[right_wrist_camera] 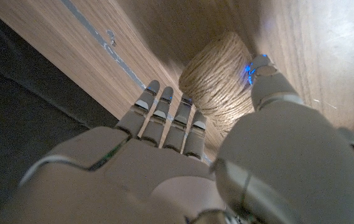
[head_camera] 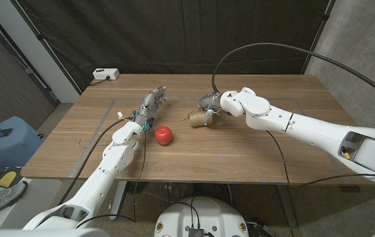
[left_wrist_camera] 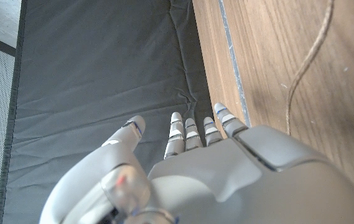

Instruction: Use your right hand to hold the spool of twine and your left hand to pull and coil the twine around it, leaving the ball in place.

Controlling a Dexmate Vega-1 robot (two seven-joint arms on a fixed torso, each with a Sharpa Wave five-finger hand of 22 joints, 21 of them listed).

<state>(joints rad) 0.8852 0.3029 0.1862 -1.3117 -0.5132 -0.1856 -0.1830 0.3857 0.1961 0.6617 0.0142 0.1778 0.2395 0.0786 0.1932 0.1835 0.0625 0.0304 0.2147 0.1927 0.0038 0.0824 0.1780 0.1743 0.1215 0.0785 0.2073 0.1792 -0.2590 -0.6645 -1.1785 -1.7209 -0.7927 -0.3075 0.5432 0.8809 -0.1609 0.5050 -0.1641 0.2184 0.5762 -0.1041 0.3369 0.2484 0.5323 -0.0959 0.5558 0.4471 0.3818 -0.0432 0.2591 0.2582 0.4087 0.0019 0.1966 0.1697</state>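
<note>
wooden table [head_camera: 253, 158] with two robot hands, a spool of twine and a red ball.
right hand [head_camera: 212, 103] reaches the spool of twine [head_camera: 198, 118] near the table's middle, fingers [right_wrist_camera: 164, 115] and thumb set around its wound body; whether they actually grip it cannot be told. left hand [head_camera: 151, 104] is held over the table left of the spool, fingers [left_wrist_camera: 186, 132] straight and apart, holding nothing. a loose strand of twine [left_wrist_camera: 307, 65] lies on the wood beside it. red ball [head_camera: 164, 135] sits between the hands, nearer the front edge.
</note>
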